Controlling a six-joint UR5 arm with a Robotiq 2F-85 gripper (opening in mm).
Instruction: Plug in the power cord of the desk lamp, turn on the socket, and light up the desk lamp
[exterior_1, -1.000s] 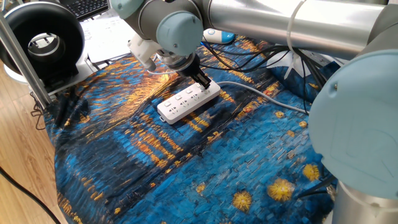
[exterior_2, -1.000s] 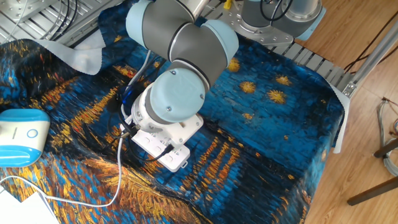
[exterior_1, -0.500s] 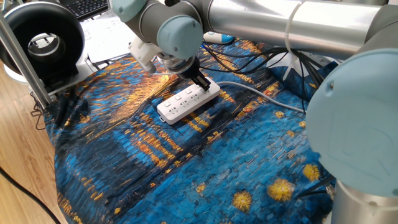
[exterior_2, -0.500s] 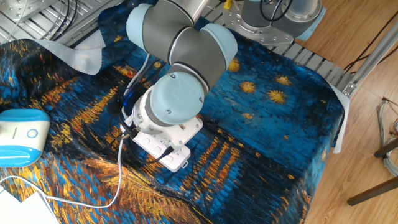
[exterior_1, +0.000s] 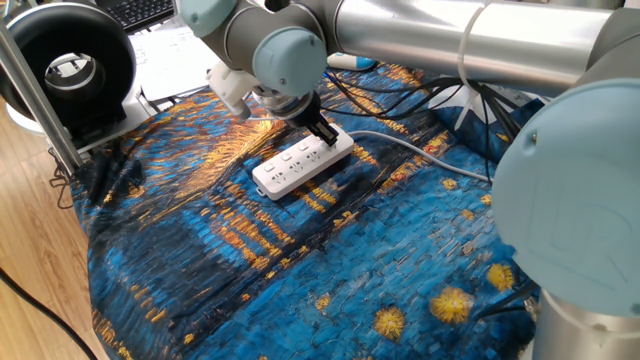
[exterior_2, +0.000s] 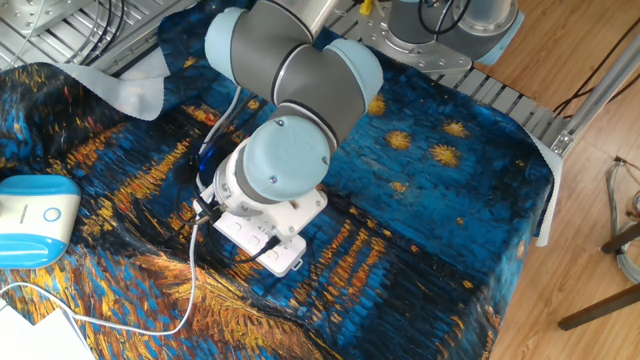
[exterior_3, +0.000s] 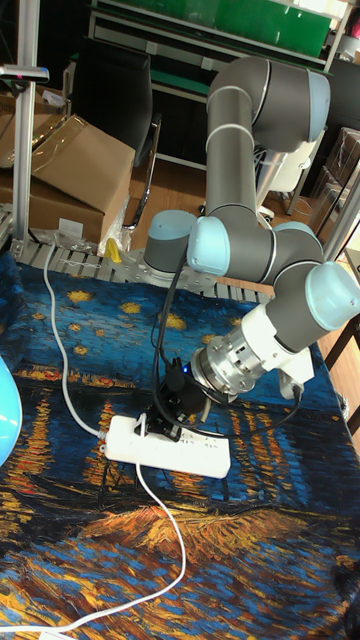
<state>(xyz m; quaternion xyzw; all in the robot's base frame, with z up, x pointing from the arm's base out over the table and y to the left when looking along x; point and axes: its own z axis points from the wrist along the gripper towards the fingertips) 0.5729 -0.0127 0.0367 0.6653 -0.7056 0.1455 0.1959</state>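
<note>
jaws (exterior_3: 160, 425): black, pressed down at the socket's cable end, apparently gripping the power cord's plug, though grip unclear | socket (exterior_1: 300, 165): white strip flat on the table (exterior_1: 250, 280), long axis running away from the jaws | power cord (exterior_3: 165, 530): trails off the socket toward the desk lamp (exterior_2: 35, 220) | black cables crowd behind the socket

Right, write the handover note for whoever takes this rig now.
Gripper: down at one end of the socket, over the end where the thin white power cord meets it; whether the jaws are shut cannot be seen.
Socket: flat on the blue patterned cloth.
Desk lamp: its blue base stands at the cloth's edge; no light seen.
Done: cord brought to the strip; whether it is seated is hidden.
Left: confirm plug, switch the socket on, light the lamp.
</note>
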